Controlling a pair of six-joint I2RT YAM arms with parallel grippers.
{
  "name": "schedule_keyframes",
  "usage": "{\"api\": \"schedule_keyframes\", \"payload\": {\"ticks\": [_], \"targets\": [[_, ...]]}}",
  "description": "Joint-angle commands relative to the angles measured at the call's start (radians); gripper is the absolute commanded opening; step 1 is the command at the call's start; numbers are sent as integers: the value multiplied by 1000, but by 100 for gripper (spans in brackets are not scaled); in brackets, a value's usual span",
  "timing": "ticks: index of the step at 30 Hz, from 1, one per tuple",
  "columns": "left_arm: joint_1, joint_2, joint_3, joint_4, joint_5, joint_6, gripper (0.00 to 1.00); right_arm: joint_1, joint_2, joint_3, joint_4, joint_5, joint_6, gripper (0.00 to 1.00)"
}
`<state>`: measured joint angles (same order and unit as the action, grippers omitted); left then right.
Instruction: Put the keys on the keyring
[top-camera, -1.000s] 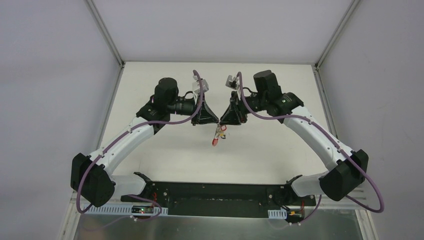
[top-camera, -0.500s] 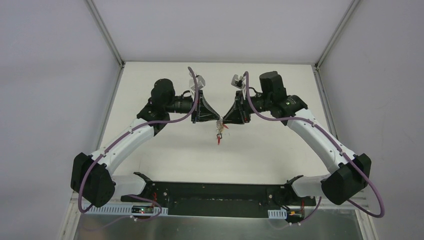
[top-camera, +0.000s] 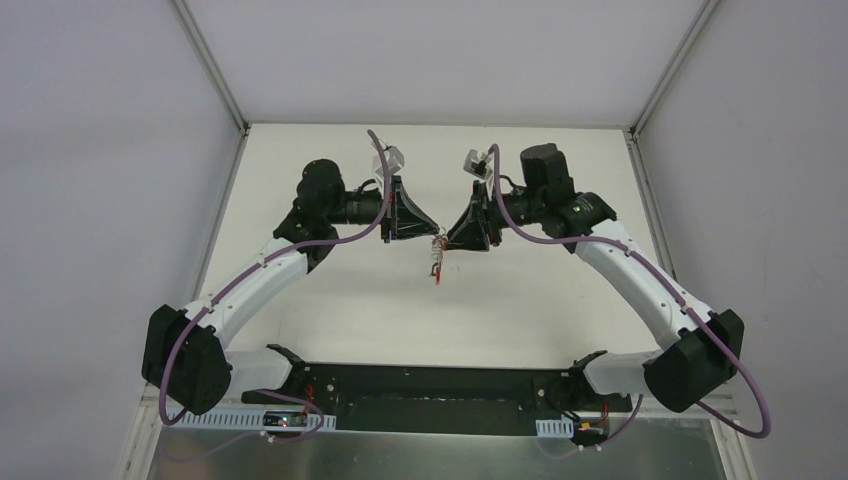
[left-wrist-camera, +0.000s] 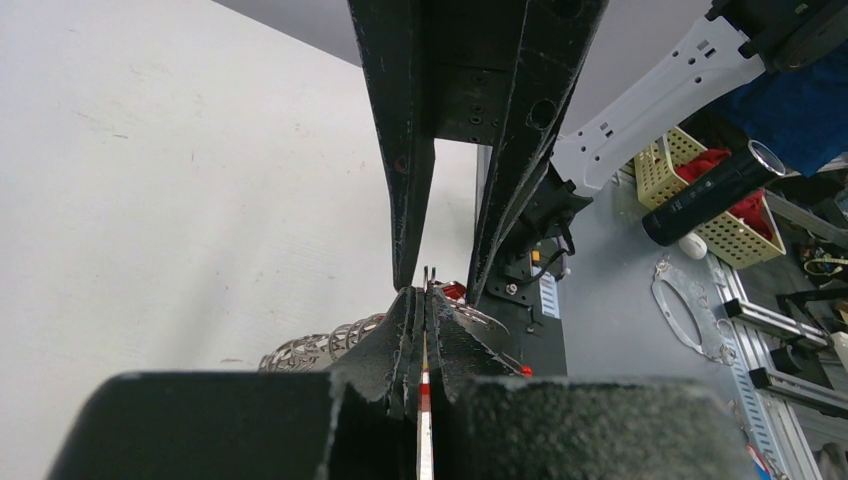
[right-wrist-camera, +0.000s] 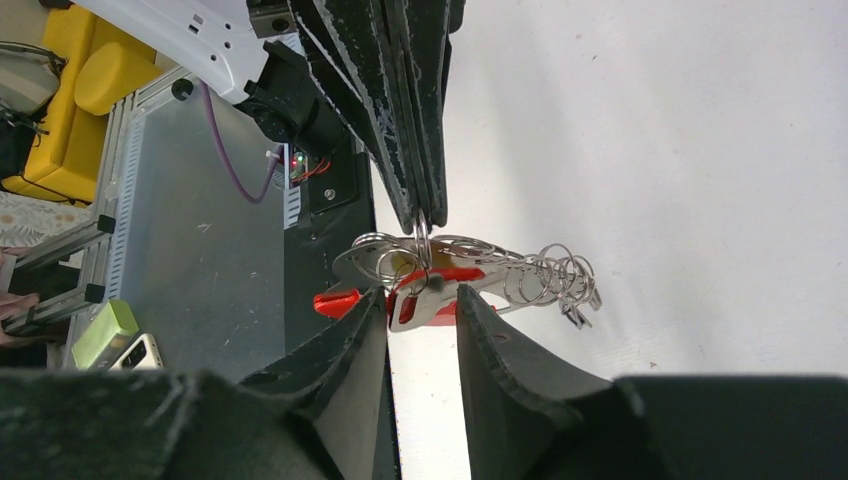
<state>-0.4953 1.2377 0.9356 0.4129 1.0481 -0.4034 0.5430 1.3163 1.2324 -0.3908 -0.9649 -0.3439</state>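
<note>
Top external: both arms reach in over the table (top-camera: 520, 300). The left gripper (top-camera: 432, 239) and right gripper (top-camera: 447, 243) meet nose to nose above mid-table, clear of the surface. The keys (top-camera: 437, 268) dangle just under the meeting point, with a red bit lowest.

Right wrist: the left gripper comes in from above. Its jaws are pressed flat together and pinch the thin grey wire of the keyring (right-wrist-camera: 421, 240). Silver key metal and red plastic hang off that loop. A string of small linked rings (right-wrist-camera: 555, 270) trails off to the right, all of it in the air. The right gripper's jaws stand parted on either side of the bunch, with a silver and red piece sitting in the gap. Cannot tell whether either pad touches it.

Left wrist: same pinch from the other side. A sliver of red shows between the closed fingertips (left-wrist-camera: 408, 318). The right gripper's two fingers drop in from the top, a clear gap between them.

Off the table, background of the left wrist view: a yellow mesh basket (left-wrist-camera: 742, 236) holds something red (left-wrist-camera: 704, 160), kind not discernible. A black cylinder stands in front of the basket.
</note>
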Motion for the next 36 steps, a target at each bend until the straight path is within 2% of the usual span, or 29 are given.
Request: {"api": "schedule_keyframes", "payload": {"ticks": [1, 13, 30, 36], "targets": [[8, -27, 1, 86, 45, -15, 0, -8, -37, 50, -7, 6, -1, 35], [8, -39, -17, 96, 50, -29, 0, -15, -37, 91, -17, 66, -16, 35], [8, -47, -16, 78, 41, 3, 0, -34, -84, 78, -79, -32, -90, 34], [8, -45, -16, 80, 51, 5, 0, -33, -65, 93, -27, -4, -22, 34]]}}
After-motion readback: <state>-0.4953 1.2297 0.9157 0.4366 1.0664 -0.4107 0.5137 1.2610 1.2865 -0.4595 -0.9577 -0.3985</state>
